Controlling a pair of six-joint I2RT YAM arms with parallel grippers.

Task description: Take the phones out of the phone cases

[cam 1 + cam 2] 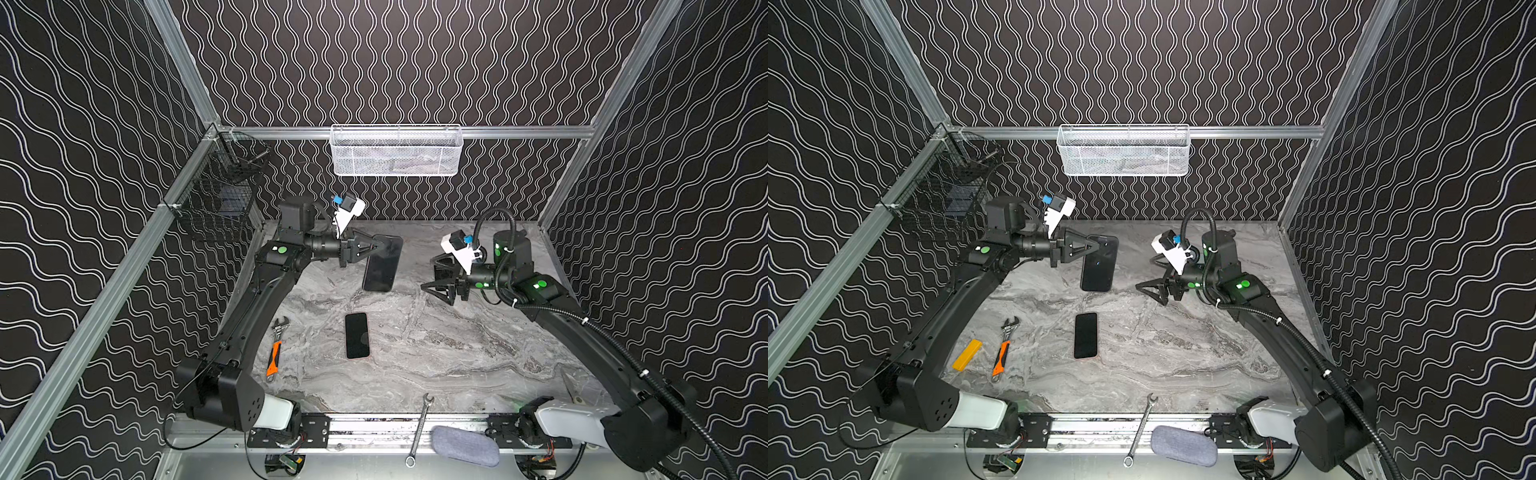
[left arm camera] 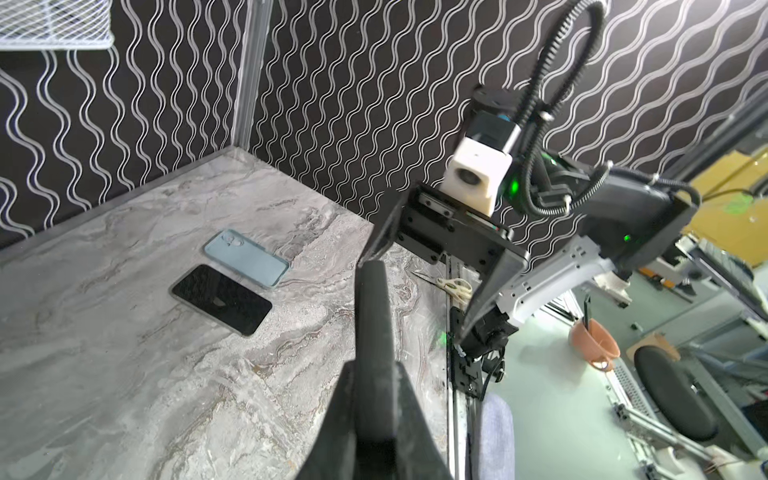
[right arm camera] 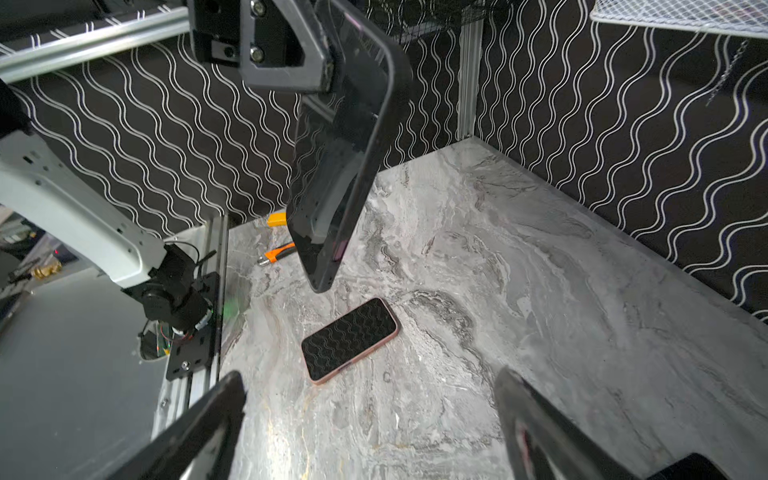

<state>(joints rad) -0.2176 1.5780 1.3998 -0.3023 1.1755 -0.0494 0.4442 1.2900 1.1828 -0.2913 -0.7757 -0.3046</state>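
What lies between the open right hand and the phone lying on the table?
Nothing: only bare marble tabletop separates the right hand from the phone, as both top views and the right wrist view show.

White basket (image 1: 395, 127) contents indistinct, possibly tools.

Phone (image 1: 357, 336) flat; cased phone (image 1: 382, 266) aloft

Dark phone (image 2: 221, 299) beside blue case (image 2: 247, 257)
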